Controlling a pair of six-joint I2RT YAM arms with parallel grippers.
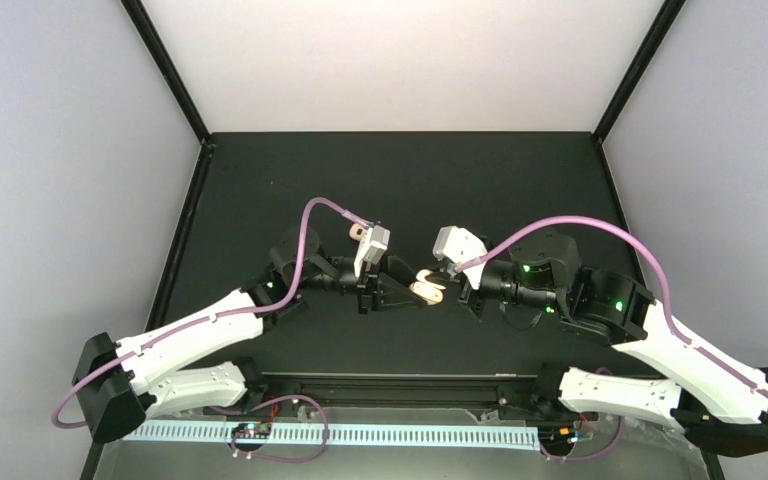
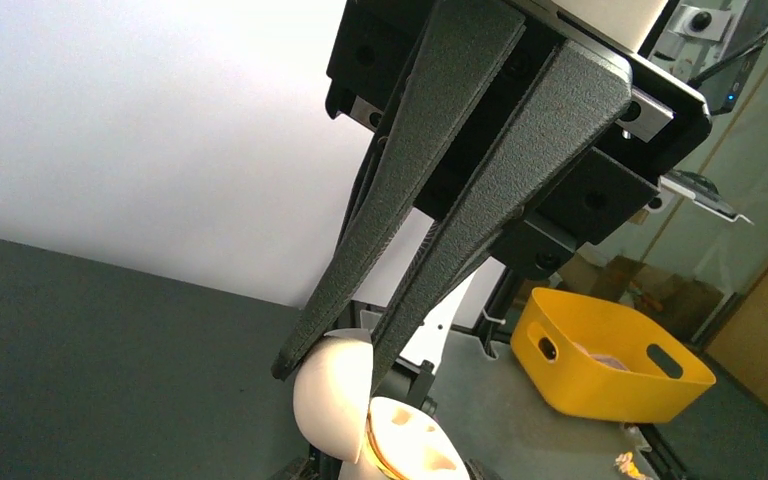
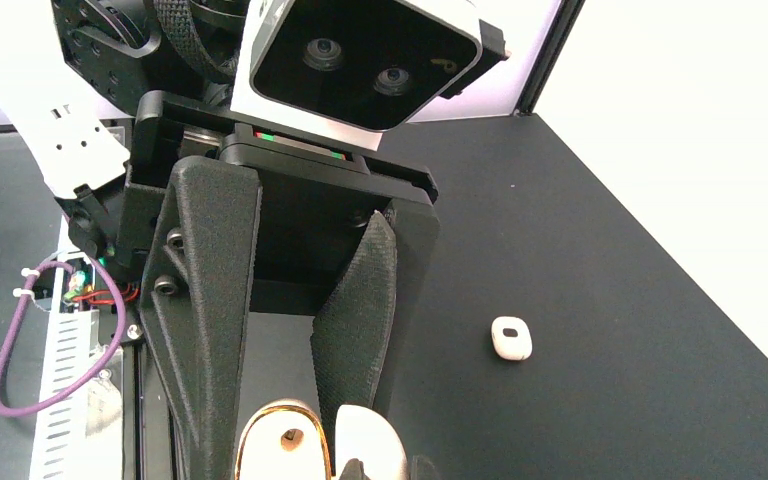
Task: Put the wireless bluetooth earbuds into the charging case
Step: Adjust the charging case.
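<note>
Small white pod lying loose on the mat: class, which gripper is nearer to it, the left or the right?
Left. The small white pod lies on the mat just beyond the left gripper; the right gripper sits farther off, across the open charging case.

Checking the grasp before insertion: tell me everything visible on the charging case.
The charging case is a small, glossy cream-white clamshell, plastic by its look, hinged open: a domed lid beside a gold-rimmed base with two hollow wells; no earbud shows in them. It is held off the black table, between the two arms' fingertips. The right gripper is shut on it; the left gripper has its fingers either side, contact unclear.
</note>
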